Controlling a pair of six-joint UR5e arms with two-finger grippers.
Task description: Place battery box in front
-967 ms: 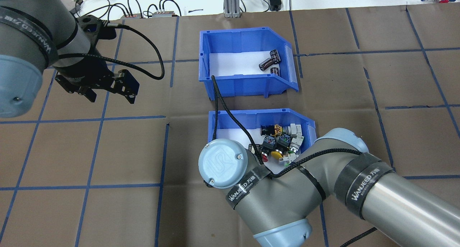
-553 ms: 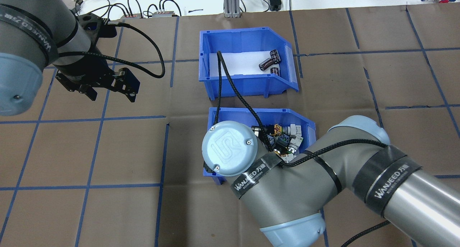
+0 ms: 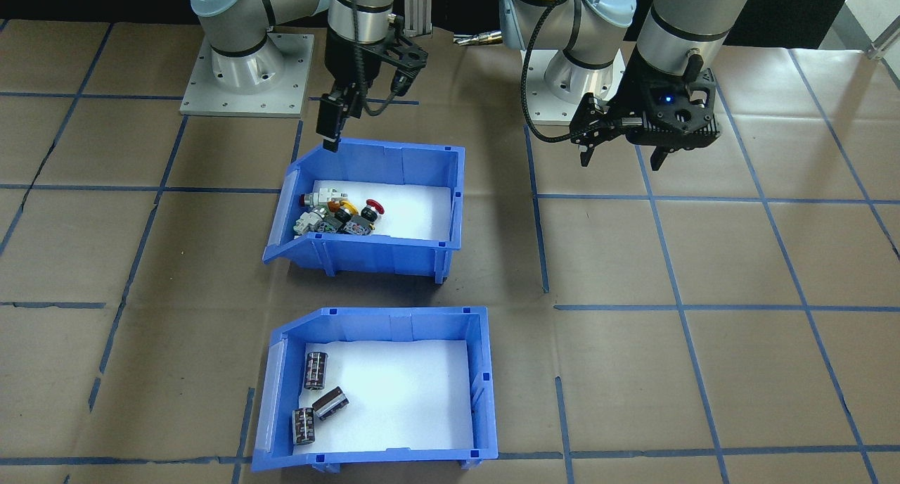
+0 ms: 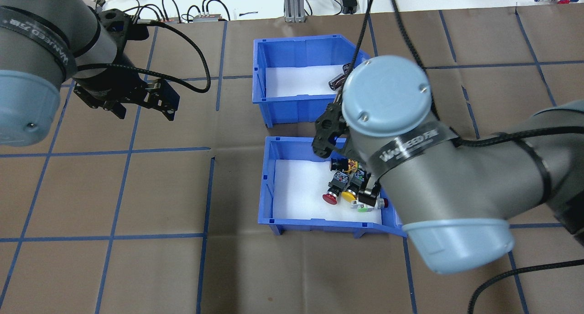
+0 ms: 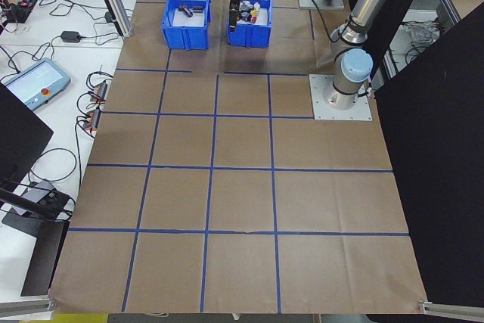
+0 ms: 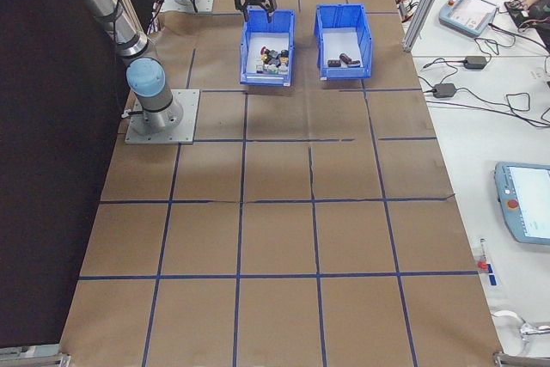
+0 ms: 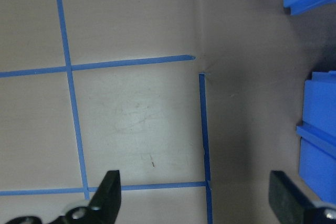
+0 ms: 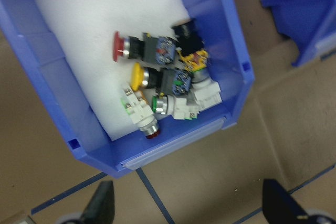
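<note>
Battery box sitting on the bench beyond the switch bin, away from the robot's base. Right gripper hanging over that nearer bin, fingers spread, nearer arm. Left gripper well off sideways, spread, empty.

Battery box: blue, white liner; 3 dark brown-black cells. Switch bin: blue, white liner; switches red, yellow, green, white, black. Table covering: brown, blue tape grid. Grippers: left gripper and right gripper, both black.
</note>
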